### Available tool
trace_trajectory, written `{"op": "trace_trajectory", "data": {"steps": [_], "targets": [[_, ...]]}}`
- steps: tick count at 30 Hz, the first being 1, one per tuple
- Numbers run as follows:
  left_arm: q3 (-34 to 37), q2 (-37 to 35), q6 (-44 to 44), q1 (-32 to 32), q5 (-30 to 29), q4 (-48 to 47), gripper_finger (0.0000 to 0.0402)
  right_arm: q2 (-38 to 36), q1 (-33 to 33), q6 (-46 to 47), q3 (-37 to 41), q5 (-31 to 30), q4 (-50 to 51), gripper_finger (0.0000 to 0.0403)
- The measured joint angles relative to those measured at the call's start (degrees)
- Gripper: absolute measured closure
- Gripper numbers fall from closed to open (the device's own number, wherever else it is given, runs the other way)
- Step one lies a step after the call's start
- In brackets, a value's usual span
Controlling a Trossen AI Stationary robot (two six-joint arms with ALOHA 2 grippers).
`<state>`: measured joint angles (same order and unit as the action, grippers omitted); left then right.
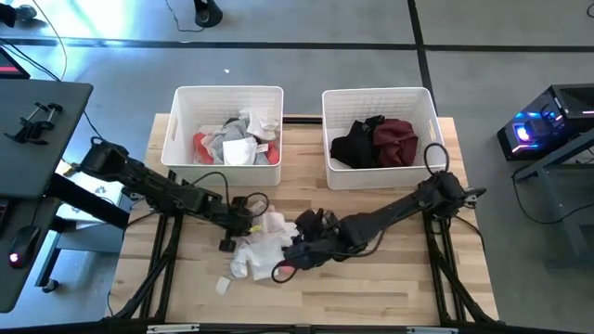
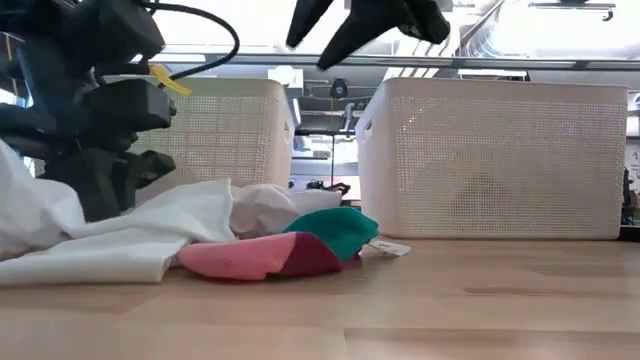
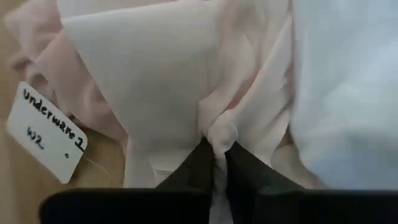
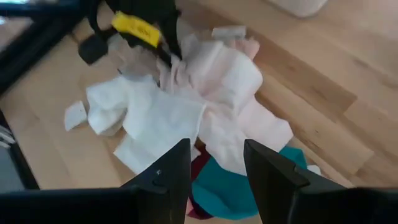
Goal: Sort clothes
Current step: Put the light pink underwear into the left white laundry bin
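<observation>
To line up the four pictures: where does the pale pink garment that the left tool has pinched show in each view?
High view: pale pink garment, top of the table pile, at the left tool.
Low view: hidden behind white cloth; cannot tell.
Left wrist view: fills the centre, a fold pinched between the fingers.
Right wrist view: centre-right, beyond the open right tool.
Shared landmark: the teal garment, also in the right wrist view.

Label [image 3: 46, 132] beside the pale pink garment [image 3: 186, 81]: second line reads "W2". Left basket [image 1: 227, 125] contents too small to tell apart; pink garment's far side cropped.
</observation>
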<state>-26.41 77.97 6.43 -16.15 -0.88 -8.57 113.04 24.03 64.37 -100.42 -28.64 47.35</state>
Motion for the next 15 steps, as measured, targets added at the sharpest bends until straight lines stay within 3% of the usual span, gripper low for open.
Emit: {"op": "trace_trajectory", "data": {"steps": [5, 12, 15], "targets": [[-2.83, -4.61, 3.81, -0.15, 0.37, -4.87, 0.0391, -5.47, -0.04, -4.01, -0.08, -2.98, 2.97, 0.0265], [-17.01, -16.12, -0.01, -0.13, -6.78, -15.93, 0.0399, -11.64, -0.02, -4.45, -0.11, -13.86, 5.57, 0.0265], [-25.42, -19.1, -2.96, 0.41, -12.53, -19.87, 0.04, -11.99, -0.04, -4.45, -0.11, -15.74, 5.59, 0.0265]]}}
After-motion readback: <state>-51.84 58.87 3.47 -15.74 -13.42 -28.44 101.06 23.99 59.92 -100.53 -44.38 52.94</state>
